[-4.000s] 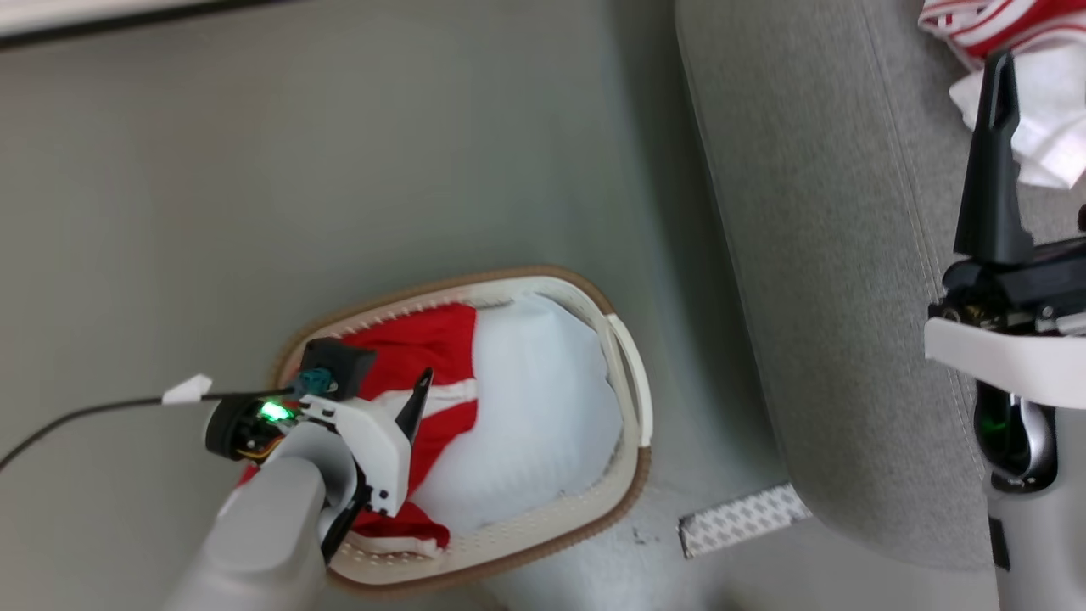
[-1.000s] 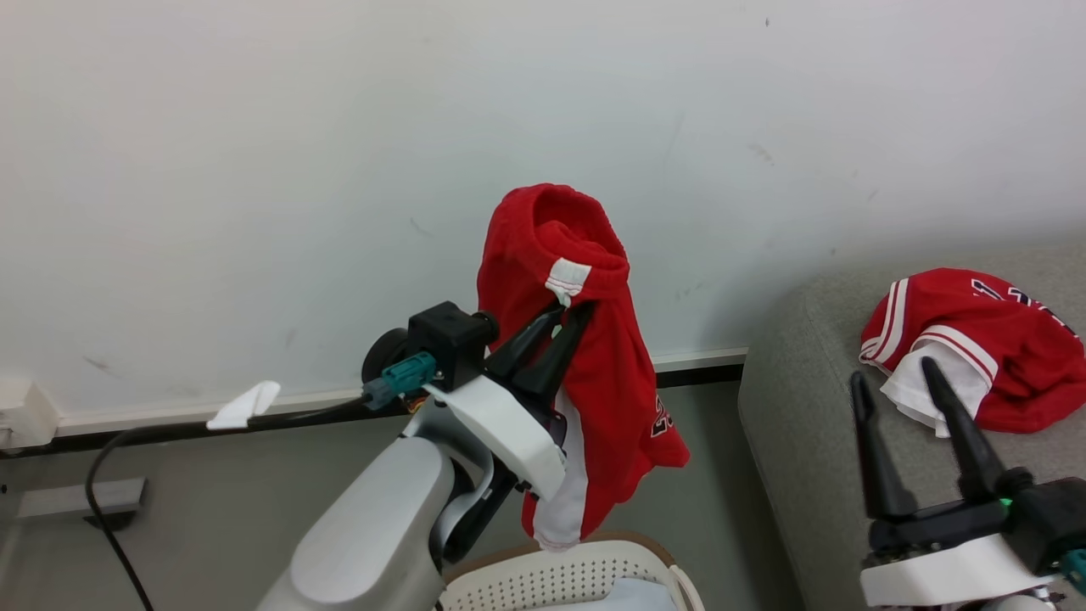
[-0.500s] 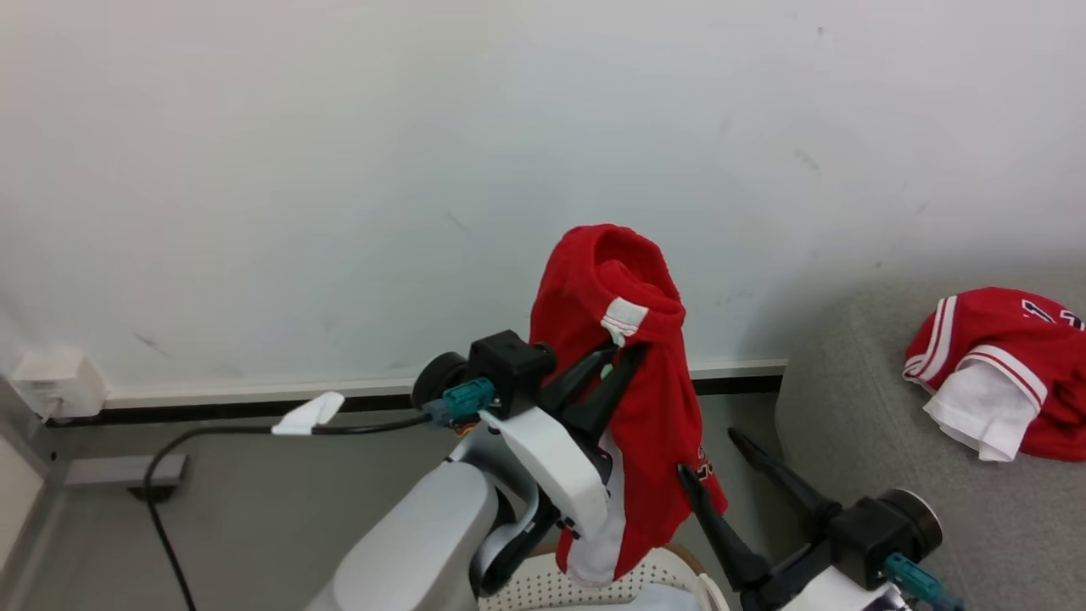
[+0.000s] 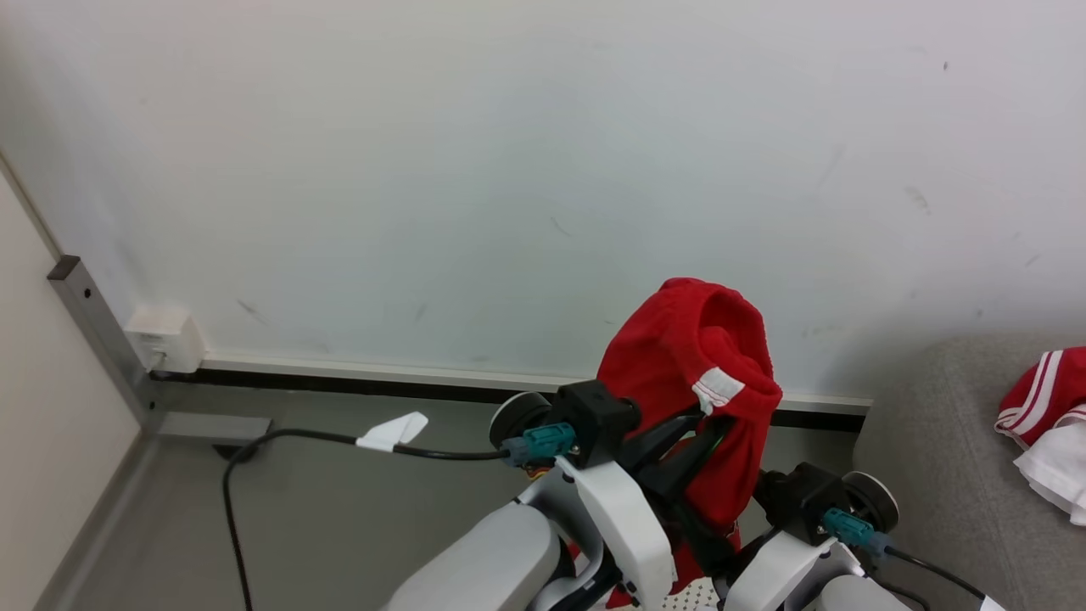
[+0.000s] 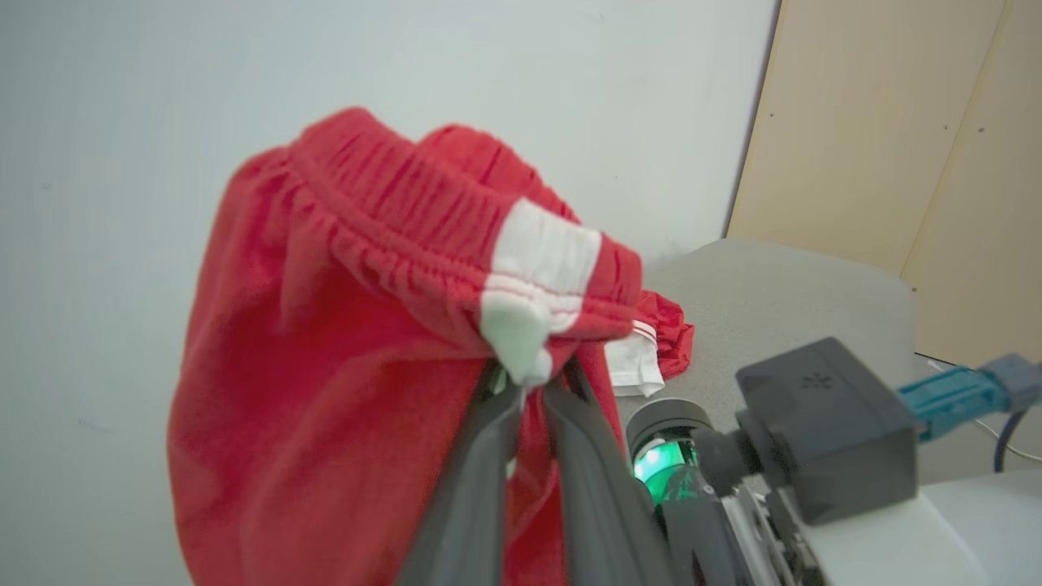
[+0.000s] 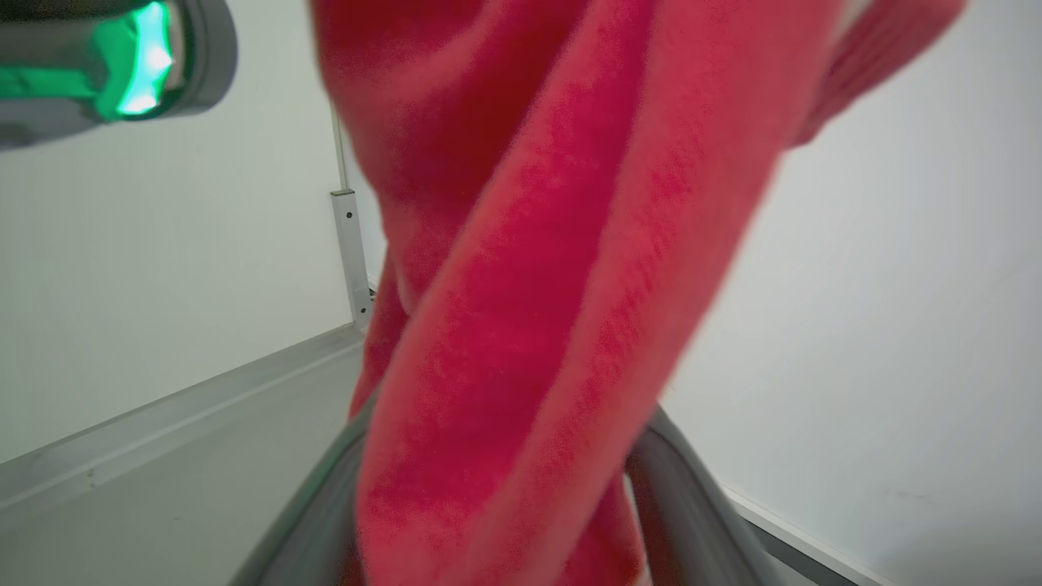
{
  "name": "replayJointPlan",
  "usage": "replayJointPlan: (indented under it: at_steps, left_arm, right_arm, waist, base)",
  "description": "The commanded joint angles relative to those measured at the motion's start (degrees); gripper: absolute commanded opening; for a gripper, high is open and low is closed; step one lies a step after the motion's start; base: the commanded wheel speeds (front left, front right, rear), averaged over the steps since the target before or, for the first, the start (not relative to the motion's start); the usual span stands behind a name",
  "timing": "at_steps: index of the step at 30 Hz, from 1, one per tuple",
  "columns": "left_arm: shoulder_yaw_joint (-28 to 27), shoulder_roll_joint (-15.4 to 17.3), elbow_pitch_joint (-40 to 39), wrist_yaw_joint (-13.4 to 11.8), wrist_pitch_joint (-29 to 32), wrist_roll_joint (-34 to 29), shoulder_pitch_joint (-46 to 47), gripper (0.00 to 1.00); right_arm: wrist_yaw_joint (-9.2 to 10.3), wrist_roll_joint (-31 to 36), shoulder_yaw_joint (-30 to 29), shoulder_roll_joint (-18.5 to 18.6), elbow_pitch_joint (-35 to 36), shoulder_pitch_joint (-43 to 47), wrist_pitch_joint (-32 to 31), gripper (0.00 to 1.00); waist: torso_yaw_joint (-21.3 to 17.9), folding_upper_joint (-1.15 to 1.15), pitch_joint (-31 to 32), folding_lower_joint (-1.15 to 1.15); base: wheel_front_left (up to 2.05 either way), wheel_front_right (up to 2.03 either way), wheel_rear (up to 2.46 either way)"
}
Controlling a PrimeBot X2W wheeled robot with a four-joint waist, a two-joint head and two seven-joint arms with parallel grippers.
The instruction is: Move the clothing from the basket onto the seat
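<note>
Left gripper [image 5: 529,381] fingers pinched shut on white-tabbed waistband of red garment [image 5: 326,350]; rest hung loose, aloft before wall [image 4: 509,170]. Right gripper [image 6: 509,423] fingers stood wide, straddling hanging cloth, not closed on it. Judged best: close right low on fold for second hold, keep hem clear, swing toward seat [image 4: 933,458], release beside garment already there [image 4: 1039,395].

L claw [image 5: 529,389] pinched shut, up high; R claw [image 6: 501,488] spread wide, close beside.
</note>
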State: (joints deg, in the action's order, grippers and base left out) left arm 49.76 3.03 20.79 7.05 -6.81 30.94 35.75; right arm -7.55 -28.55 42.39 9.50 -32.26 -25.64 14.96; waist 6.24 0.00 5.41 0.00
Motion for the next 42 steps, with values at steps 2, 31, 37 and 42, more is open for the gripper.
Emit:
replayJointPlan:
  at_steps: [2,31,37,42]
  left_arm:
    - [0.33,-0.06,-0.38,0.11,0.14,0.96,-0.48,0.0]
    - [2.76,3.3,-1.25,-2.79,-1.96,1.3,-5.04,1.0]
    - [3.84,4.47,-1.37,-2.94,-2.54,0.95,-6.64,1.0]
    - [3.36,4.89,-1.8,-3.77,-4.47,-0.27,-6.03,1.0]
  right_arm:
    - [0.13,-0.71,0.16,0.1,-0.79,-0.9,0.17,1.0]
    - [0.13,6.82,-24.8,3.17,7.89,3.88,0.18,0.0]
    - [0.13,8.78,-29.78,5.4,11.12,4.84,0.18,0.0]
    - [0.13,9.82,-32.21,6.65,13.4,6.47,0.17,0.0]
  waist:
    - [0.56,0.0,0.25,0.0]
    - [-8.54,0.0,-2.72,0.0]
    - [-14.62,0.0,-3.82,0.0]
    - [-19.75,0.0,-4.62,0.0]
  base:
    - [0.0,0.0,0.0]
    - [0.0,0.0,0.0]
    - [0.0,0.0,0.0]
    - [0.0,0.0,0.0]
